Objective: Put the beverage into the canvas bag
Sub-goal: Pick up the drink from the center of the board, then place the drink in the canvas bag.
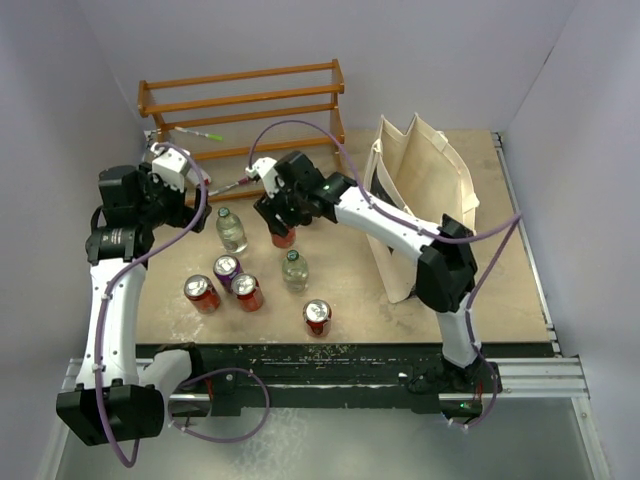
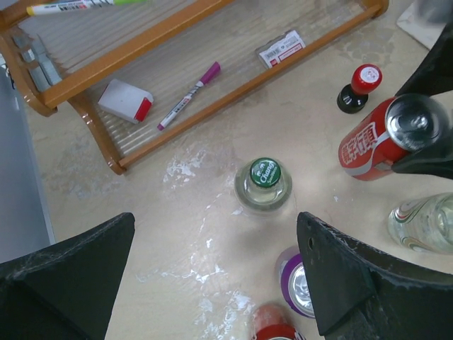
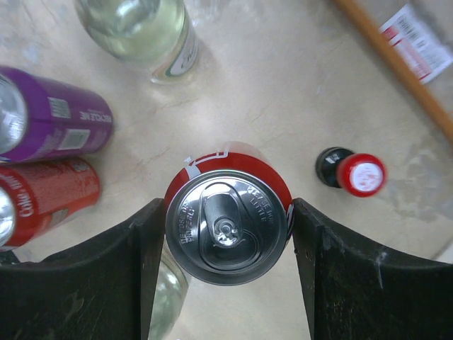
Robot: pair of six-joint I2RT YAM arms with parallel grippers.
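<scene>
Gripping a red can, the right jaws are clamped on its two sides just below the silver top, with the pull tab facing the wrist camera. Cannot tell whether the can's base touches the counter or is lifted. The right arm reaches left over the counter middle, its forearm crossing in front of the canvas bag. The bag stands upright on the right side of the counter, mouth open upward, well apart from the held can.

The left jaws are spread wide with nothing between them, hovering above a green-capped bottle. The left arm bends over the left side.

A small black bottle with a red cap stands near the held can, on the rack side. Other drinks on the counter:
- a purple can
- a far-left can, red
- a middle can, red, just beside the purple one
- a lone can, red, nearest the arm bases
- a second clear bottle

The wooden rack at the back holds a pink marker and a white eraser with a red end.
</scene>
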